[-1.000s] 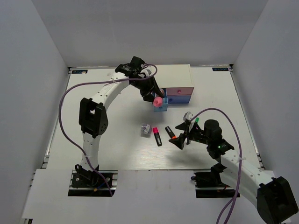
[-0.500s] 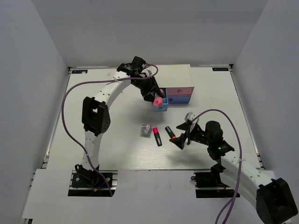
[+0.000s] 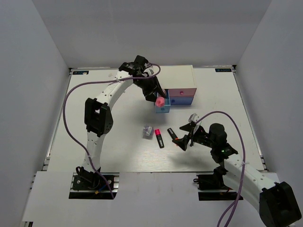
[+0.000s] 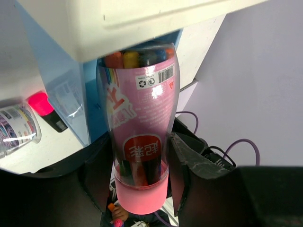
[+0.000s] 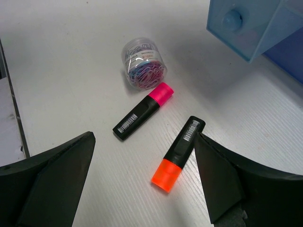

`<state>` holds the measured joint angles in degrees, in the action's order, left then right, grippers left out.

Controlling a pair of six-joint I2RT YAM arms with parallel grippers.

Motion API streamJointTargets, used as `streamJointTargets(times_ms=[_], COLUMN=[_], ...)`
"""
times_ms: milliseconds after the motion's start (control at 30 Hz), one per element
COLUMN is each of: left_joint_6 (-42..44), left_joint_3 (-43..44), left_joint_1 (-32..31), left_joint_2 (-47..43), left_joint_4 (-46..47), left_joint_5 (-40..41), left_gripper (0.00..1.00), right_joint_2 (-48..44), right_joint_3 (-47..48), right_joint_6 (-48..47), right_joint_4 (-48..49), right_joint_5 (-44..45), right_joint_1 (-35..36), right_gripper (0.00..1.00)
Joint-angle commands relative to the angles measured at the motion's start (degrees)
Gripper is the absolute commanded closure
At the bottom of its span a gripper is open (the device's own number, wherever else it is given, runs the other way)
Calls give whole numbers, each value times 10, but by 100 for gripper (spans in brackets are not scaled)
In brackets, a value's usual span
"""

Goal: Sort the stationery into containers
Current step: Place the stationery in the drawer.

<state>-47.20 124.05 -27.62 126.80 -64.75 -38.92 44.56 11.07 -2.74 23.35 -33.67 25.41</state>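
**Item in hand: pink cylinder**. A stubby clear tube with a pink label and pink base, coloured sticks inside. It is pinched at its base end in my left claw, one finger pressed on each side. Its far end points into the pulled-out light blue drawer, close under the lip of the white cabinet. I cannot tell whether it touches the drawer floor.

**Step, as I judge it:** deposit the cylinder in this drawer.

**Handling notes:**
- Tilt the tube flatter so its whole length clears the cabinet lip.
- Lower it inside the blue wall before I spread the fingers. Let go high and it would likely roll or tip out.
- Draw the claw back without nudging the drawer.

**Adjacent containers:** pink drawer and blue-violet drawer, both shut.

**Remaining stock on the counter**:
- orange highlighter
- pink highlighter, just beside it
- small tub of paper clips, near the pink cap

**Second tool:** my right claw, spread wide and empty, hovers above the two highlighters.
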Motion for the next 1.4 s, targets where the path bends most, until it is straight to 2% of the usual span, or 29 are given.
streamJointTargets(times_ms=[0,200,267,533,1000,1067,1233,1267,1300,1333,1367], left_joint_6=[1,-4,-4,-11,-11,-11,0,0,7,16,21], left_joint_3=[30,40,40,59,64,59,6,-22,-38,-75,-94], left_joint_1=[-3,-3,-3,-3,-3,-3,-3,-3,-3,-3,-3], left_joint_2=[2,13,13,13,-69,-90,-154,-181,-194,-209,-223], left_joint_4=[-5,-5,-5,-5,-34,-34,59,78,95,128,140], left_joint_5=[-1,-1,-1,5,43,50,43,43,36,36,36], left_gripper=[53,50,42,25,25,28,46,60,68,83,88], right_joint_2=[-10,-14,-16,-18,-13,-11,-3,3,7,16,32], right_joint_3=[-7,-11,-12,-15,-15,-14,-8,-7,-5,1,10], right_joint_6=[5,8,9,10,12,12,3,-2,-6,-22,-30], right_joint_4=[36,43,43,46,45,46,45,47,53,56,56], right_joint_5=[4,7,6,6,0,-3,-16,-24,-31,-46,-65], right_joint_1=[-4,-9,-10,-12,-15,-15,-15,-14,-13,-13,-13], right_gripper=[10,10,10,10,10,10,10,10,10,10,10])
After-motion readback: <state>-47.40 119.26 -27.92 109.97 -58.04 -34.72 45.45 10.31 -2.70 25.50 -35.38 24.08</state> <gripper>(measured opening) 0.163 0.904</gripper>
